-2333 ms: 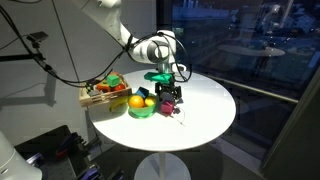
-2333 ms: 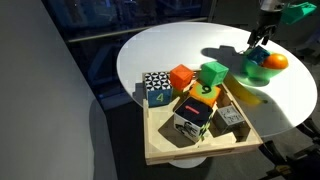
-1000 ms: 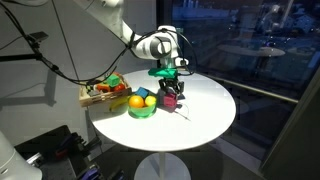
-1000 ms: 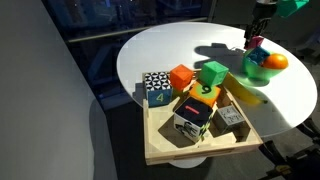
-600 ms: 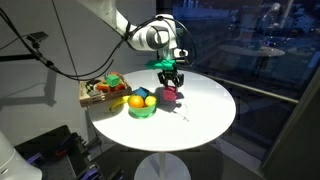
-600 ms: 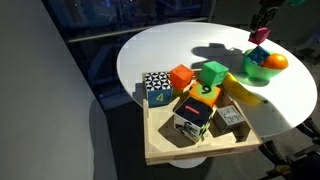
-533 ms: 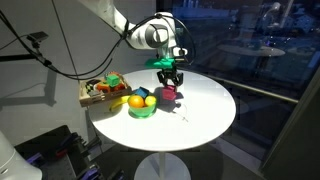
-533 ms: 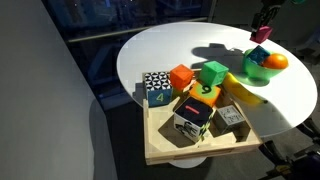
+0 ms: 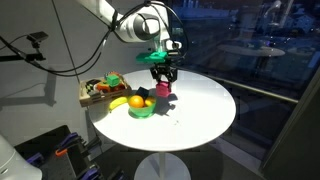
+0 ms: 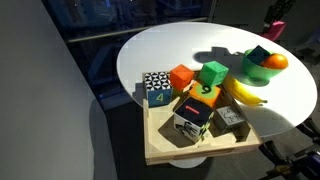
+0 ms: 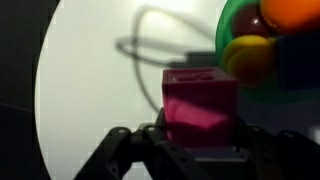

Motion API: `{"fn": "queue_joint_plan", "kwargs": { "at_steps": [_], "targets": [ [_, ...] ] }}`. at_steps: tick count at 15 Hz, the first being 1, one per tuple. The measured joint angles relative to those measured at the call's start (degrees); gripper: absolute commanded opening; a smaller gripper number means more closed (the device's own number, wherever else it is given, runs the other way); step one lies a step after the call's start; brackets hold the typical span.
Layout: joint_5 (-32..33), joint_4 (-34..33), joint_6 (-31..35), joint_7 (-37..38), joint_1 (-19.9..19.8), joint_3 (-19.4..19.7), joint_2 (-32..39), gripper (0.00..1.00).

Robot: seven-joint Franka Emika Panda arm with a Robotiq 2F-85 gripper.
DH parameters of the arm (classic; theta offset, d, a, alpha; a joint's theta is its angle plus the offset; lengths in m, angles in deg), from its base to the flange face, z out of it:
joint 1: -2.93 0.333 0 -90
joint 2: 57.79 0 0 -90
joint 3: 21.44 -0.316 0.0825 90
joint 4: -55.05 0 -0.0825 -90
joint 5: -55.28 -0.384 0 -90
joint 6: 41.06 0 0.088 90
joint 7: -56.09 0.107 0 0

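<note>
White round table (image 9: 205, 115) below; gripper (image 9: 161, 84) pinches pink cube (image 11: 200, 105) between its jaws, near green bowl (image 10: 255, 72).

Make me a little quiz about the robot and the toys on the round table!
1. True or false: the gripper holds a pink cube up off the white table.
2. What colour is the bowl with the fruit in it? A) blue B) green C) white
3. Fill in the gap: the yellow block lies in a wooden ____.

Key: 1 true. 2 B. 3 tray.
</note>
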Motion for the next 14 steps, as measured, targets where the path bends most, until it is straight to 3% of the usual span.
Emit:
{"fn": "queue_joint_plan", "kwargs": {
  "at_steps": [4, 14],
  "targets": [
    [2.2, 5.0, 0.6, -0.1, 0.0, 0.0, -3.9, 0.31],
    [9.0, 15.8, 9.2, 0.4, 0.5, 0.0, -8.7, 0.31]
  ]
}}
